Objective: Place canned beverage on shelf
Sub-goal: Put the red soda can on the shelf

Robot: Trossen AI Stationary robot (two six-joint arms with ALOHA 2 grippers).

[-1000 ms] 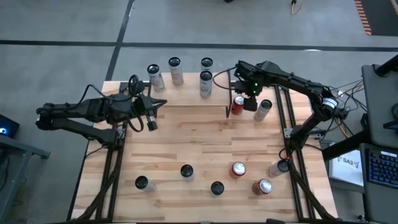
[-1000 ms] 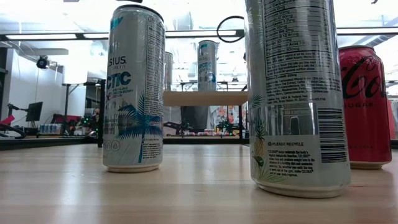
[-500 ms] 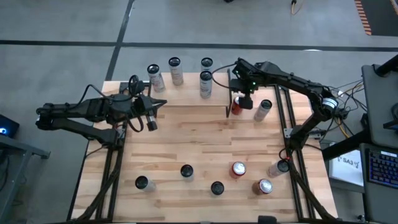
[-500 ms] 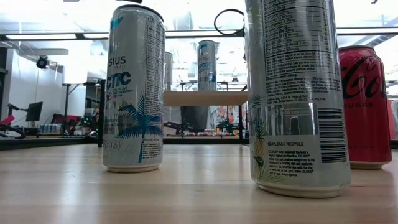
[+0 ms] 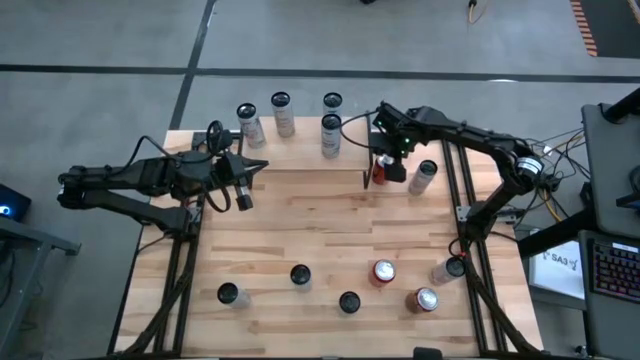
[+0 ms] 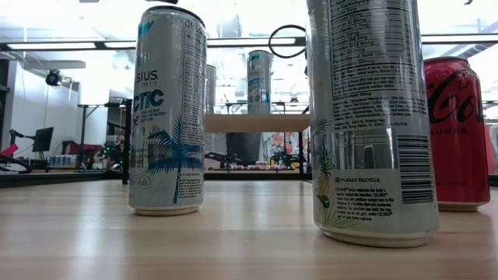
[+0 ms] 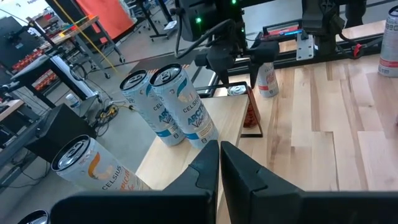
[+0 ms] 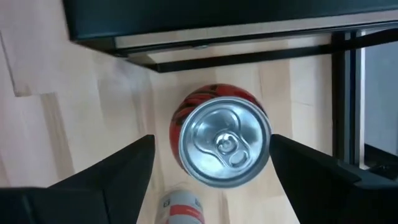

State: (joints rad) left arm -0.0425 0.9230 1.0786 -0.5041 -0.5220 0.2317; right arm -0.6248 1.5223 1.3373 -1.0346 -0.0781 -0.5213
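- Right gripper [image 8: 208, 158] above red soda can [image 8: 222, 144], fingers [image 8: 118, 171] spread wide, clear of its sides.
- Can upright on table, just off shelf's right end.
- Left gripper [image 7: 219, 155] pinched shut, empty, over table's left side.

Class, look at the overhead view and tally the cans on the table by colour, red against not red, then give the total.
Red cans: 3
Non-red cans: 9
Total: 12
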